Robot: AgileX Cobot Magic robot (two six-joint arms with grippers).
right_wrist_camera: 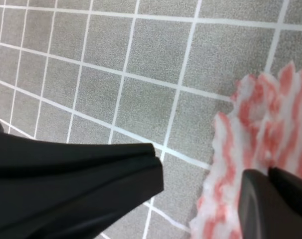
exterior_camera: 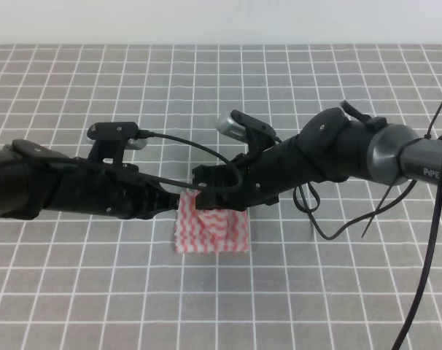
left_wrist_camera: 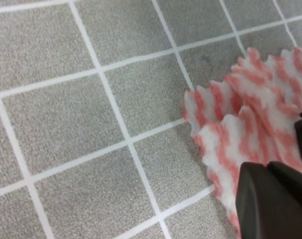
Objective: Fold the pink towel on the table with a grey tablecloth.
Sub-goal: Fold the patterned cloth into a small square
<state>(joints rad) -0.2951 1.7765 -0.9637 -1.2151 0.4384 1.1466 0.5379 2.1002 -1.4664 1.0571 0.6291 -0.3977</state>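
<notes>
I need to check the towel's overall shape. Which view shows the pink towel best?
The exterior high view: the pink towel shows most of its outline there, only its far edge hidden under both arms. The left wrist view shows just a rumpled corner; the right wrist view shows one jagged edge.

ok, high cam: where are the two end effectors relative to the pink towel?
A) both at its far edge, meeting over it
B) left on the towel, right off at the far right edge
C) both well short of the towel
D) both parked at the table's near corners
A: the left end effector and right end effector converge on the far edge of the pink towel, which bunches up there.
</notes>
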